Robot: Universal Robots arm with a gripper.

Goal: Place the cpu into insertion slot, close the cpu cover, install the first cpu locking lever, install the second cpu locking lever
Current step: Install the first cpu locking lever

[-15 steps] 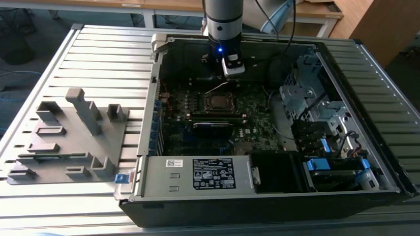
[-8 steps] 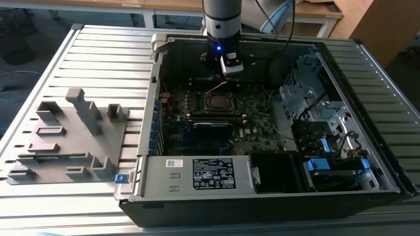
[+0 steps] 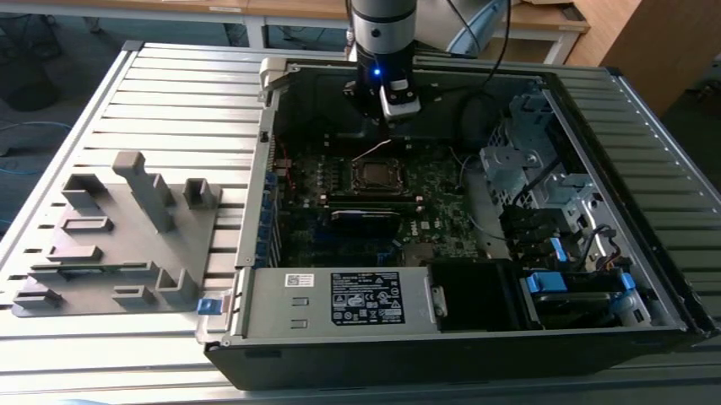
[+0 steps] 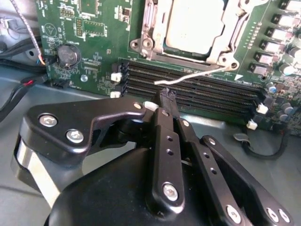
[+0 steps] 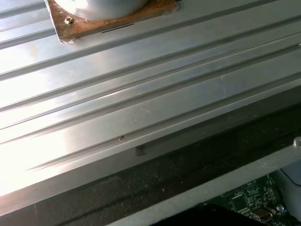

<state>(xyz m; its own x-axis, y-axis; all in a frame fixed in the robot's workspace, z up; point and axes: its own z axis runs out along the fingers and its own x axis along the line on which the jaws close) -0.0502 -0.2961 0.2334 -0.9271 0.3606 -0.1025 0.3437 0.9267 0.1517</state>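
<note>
End effector [image 4: 167,95], fingers together, hangs over black memory slots [image 4: 202,94], a thin locking lever [image 4: 197,74] just beside.

The exterior view looks steeply down from beyond one end of the open case [image 3: 451,359], which lies on a slatted table [image 3: 169,93], with the arm [image 3: 383,25] at the far end. The second wrist view peers along the gripper [image 4: 167,96], close over the board [image 4: 94,28]. The first wrist view faces the table's slats at close range, catching the case's edge and a corner of the board. All three views share the board.
</note>
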